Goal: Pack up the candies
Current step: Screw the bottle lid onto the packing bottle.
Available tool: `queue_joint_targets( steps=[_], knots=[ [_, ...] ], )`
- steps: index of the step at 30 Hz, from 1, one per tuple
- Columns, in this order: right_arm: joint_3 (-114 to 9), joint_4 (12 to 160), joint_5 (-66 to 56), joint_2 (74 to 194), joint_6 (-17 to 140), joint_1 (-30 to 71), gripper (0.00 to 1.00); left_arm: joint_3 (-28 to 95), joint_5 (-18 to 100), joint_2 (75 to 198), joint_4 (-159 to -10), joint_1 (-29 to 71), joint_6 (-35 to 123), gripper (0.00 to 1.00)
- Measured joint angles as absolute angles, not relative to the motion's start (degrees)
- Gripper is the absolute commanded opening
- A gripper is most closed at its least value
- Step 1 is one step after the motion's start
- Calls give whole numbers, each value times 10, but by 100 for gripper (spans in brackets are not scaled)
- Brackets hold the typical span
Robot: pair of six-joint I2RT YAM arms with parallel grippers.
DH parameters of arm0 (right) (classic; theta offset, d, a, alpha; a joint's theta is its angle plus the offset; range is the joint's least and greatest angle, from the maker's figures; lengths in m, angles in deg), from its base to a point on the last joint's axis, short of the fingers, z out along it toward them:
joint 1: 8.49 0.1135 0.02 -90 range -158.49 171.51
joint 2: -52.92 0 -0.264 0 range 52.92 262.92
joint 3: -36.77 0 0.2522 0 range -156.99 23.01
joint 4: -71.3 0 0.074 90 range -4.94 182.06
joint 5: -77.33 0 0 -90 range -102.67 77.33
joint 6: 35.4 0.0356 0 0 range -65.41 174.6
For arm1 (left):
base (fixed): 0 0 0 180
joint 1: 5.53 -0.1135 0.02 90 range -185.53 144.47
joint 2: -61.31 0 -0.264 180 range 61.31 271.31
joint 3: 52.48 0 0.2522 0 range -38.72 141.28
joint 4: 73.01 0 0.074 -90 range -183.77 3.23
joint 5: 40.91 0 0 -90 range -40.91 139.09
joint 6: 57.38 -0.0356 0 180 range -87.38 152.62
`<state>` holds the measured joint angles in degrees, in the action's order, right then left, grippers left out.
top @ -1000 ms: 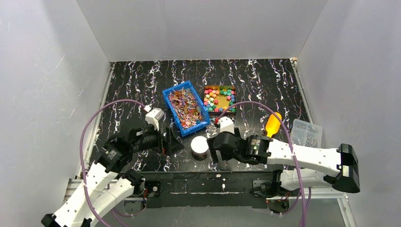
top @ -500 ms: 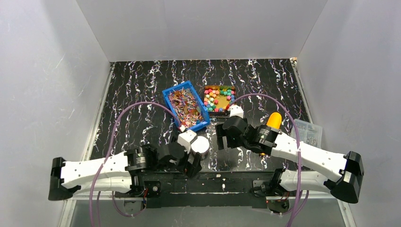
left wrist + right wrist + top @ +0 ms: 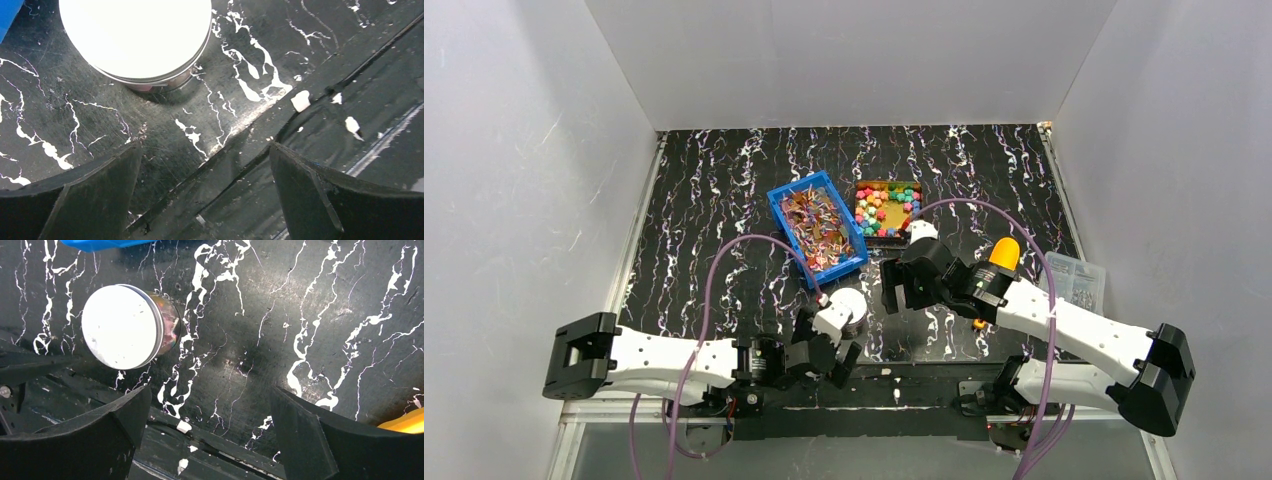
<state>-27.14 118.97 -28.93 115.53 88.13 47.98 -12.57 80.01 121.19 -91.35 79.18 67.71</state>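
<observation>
The left gripper (image 3: 205,195) is seen wide open and empty, low over the near edge of the table (image 3: 310,45). A white-lidded jar (image 3: 135,35) stands just beyond its fingertips and is not touched. The right gripper (image 3: 210,430) is also spread wide, and nothing is grasped by it. It hangs above the table, with the jar on its left side. The candies (image 3: 887,210) are found in a shallow tray (image 3: 889,183) at the far middle, just beside a blue bin (image 3: 779,205).

Scuffed glossy black table (image 3: 310,300), shiny jar wall (image 3: 169,329), matt white lid (image 3: 120,326)
</observation>
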Motion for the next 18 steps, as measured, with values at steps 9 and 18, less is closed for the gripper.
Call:
queue_joint_targets(
  steps=[9,18],
  knots=[
    [-245,1169,-260,1155,871,460,96,-219,837,1211,-747,792,625,99],
    [-223,1156,-246,1147,869,453,96,-290,869,1212,-613,787,576,99]
  ],
)
